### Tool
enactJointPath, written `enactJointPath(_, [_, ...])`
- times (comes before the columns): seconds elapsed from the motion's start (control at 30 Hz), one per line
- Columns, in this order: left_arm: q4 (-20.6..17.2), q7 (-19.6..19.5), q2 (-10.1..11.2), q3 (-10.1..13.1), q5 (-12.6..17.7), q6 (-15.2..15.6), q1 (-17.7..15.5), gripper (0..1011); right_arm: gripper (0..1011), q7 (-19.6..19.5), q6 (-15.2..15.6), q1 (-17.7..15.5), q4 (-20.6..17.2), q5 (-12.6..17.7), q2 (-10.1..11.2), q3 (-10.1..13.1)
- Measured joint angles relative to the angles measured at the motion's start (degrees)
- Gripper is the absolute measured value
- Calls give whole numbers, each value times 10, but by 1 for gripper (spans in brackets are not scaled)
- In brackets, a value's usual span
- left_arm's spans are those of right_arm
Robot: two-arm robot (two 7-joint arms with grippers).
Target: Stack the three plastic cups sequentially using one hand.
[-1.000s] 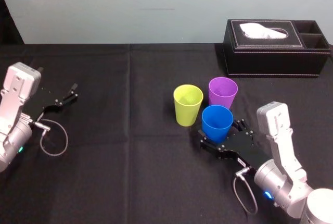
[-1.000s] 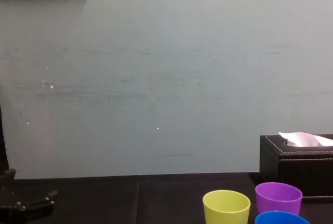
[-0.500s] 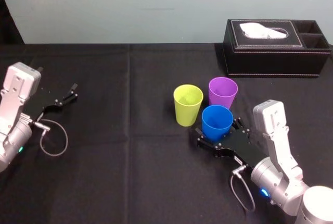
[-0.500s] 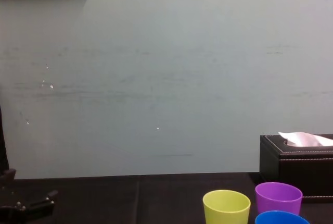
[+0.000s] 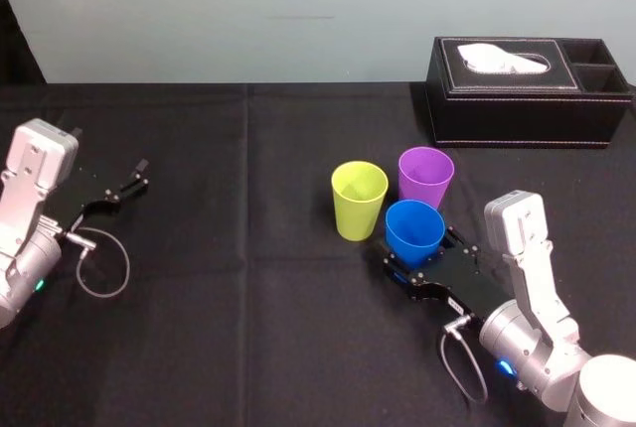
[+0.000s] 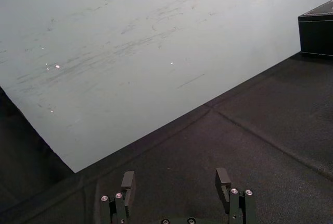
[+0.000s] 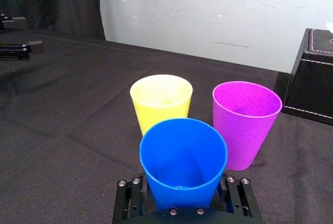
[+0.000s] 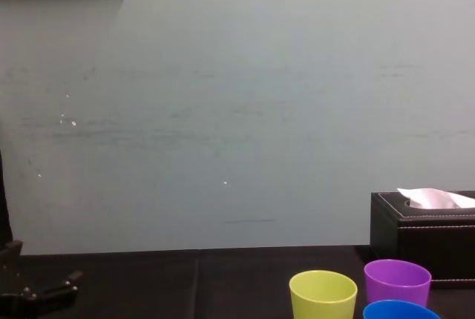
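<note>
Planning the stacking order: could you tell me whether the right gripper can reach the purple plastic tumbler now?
Probably not directly: the blue plastic tumbler sits in the right gripper, between it and the purple plastic tumbler behind. The left gripper sits parked far left.

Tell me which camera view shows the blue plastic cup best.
The right wrist view: the blue plastic cup sits close, whole rim, inside and wall visible, clasped by the right gripper. The head view shows it smaller, from above; the chest view catches just its rim at the bottom edge.
</note>
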Motion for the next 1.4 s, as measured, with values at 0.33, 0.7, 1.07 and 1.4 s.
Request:
enactJointPath(0.33, [0,0,0,0,0,0,0,1011,712,-1,0,0,-1,1,0,0])
enactJointPath(0.7, [0,0,0,0,0,0,0,1011,712,31,39,-6,-77,11,9,16])
enactJointPath(1.07, [0,0,0,0,0,0,0,1011,712,48,127,34,-144,39,17,6])
enactJointPath(1.4, [0,0,0,0,0,0,0,1011,712,27,195,112,-103,29,-12,-21])
